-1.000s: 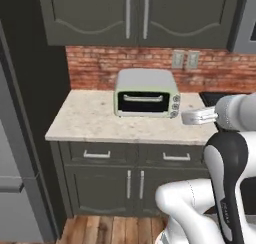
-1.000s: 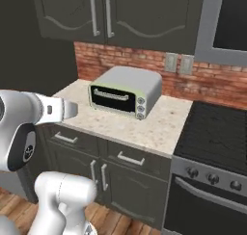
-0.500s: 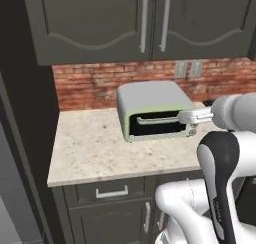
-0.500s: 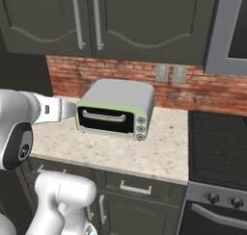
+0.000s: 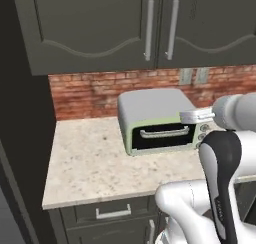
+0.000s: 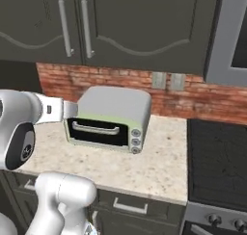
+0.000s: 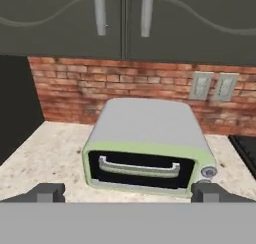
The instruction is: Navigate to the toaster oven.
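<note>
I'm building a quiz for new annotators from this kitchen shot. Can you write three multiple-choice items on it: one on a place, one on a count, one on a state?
1. Where does the toaster oven stand?
A. On the stone counter, against the brick wall
B. On the stove
C. On the floor

2. How many knobs run down the oven's front at its right side in the right base view?
A. One
B. Three
C. Six

3. What state is the oven's glass door in?
A. Hanging wide open
B. Taken off
C. Closed, its silver bar handle across the top

Answers:
1. A, since speckled counter shows all round its base and bricks rise behind it.
2. B, since three small round knobs sit in a column there.
3. C, since the dark glass lies flush in the pale green front in all views.
</note>
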Motion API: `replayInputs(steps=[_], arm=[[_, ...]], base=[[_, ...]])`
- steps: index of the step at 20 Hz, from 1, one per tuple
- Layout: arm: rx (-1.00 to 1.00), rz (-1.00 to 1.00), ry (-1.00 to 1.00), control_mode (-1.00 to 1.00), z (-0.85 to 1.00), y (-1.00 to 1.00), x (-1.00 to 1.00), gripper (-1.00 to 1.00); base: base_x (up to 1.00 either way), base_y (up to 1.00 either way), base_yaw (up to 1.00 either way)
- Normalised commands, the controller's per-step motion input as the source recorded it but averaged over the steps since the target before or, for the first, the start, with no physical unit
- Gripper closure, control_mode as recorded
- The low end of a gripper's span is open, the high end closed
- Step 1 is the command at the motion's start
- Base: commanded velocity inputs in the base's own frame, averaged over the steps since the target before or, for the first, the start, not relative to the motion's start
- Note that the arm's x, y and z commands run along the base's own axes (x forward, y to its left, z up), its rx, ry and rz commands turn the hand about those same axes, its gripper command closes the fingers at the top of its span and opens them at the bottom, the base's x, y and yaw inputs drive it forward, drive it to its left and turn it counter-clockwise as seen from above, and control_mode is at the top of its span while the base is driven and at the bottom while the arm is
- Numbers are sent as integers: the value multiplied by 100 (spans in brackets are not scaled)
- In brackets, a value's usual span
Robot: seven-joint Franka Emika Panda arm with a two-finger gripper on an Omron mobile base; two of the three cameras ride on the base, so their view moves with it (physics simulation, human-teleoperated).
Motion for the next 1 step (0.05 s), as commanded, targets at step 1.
replayInputs(steps=[1], arm=[[0,0,0,100,0,0,0,-100]], base=[[100,-1,-1]])
